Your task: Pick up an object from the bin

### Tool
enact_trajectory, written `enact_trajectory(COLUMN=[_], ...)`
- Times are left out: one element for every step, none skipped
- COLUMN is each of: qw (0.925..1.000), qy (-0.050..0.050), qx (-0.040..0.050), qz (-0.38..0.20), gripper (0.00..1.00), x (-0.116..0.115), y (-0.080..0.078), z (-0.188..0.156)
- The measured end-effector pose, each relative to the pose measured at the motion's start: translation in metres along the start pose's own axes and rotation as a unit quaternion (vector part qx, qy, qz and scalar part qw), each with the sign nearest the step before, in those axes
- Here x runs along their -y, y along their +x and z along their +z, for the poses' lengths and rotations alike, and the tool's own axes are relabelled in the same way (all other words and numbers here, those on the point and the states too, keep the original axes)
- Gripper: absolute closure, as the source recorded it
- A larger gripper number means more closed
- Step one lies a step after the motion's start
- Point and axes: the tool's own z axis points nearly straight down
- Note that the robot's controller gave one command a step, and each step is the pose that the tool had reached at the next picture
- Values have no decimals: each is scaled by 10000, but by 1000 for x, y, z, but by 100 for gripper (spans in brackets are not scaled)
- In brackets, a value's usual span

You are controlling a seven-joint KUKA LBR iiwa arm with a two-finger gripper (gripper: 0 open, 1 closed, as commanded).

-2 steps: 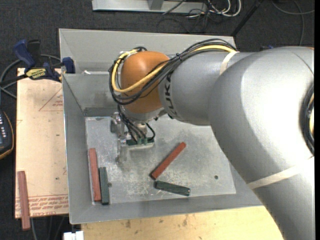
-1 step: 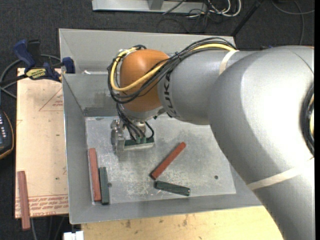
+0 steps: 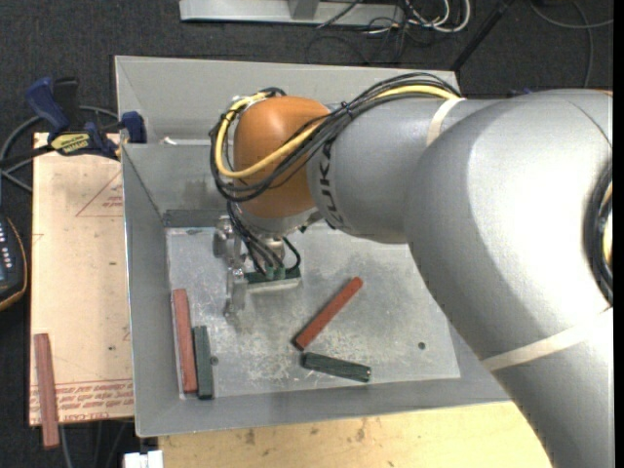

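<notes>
Dark green short bar (image 3: 336, 367) lies nearest the camera, flat on the speckled floor of the grey metal bin (image 3: 409, 310). It is toward the view's right of the gripper (image 3: 234, 310) and well apart from it. Just beyond it, also to the right of the gripper, an orange-red flat bar (image 3: 330, 312) rests on a slant. Its lower end is close to the dark green short bar's left end, and its upper end points away from the gripper.

On the gripper's other side, toward the view's left, a long reddish-brown strip (image 3: 181, 341) lies along the foot of the bin's left wall. A dark green narrow strip (image 3: 203, 363) lies just beside its right edge and parallel to it. This pair is near the gripper's tip and slightly nearer the camera than it.

The gripper points down at bare floor between that pair and the orange-red flat bar, its tip low over the metal and apart from all four pieces. Whether it is open or closed cannot be told. Behind and above it sits the arm's rounded orange cover (image 3: 278, 159), looped with yellow and black cables (image 3: 226, 159). The thick grey arm (image 3: 487, 213) runs off to the view's right.
</notes>
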Motion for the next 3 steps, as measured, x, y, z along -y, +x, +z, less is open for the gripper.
enact_trajectory(qw=[9999, 9999, 9975], qy=[-8, 10, 19], qx=[13, 5, -9], qz=[-108, 105, 701], gripper=[0, 0, 0], x=[-36, 26, 96], y=[-15, -34, -14], z=[0, 0, -3])
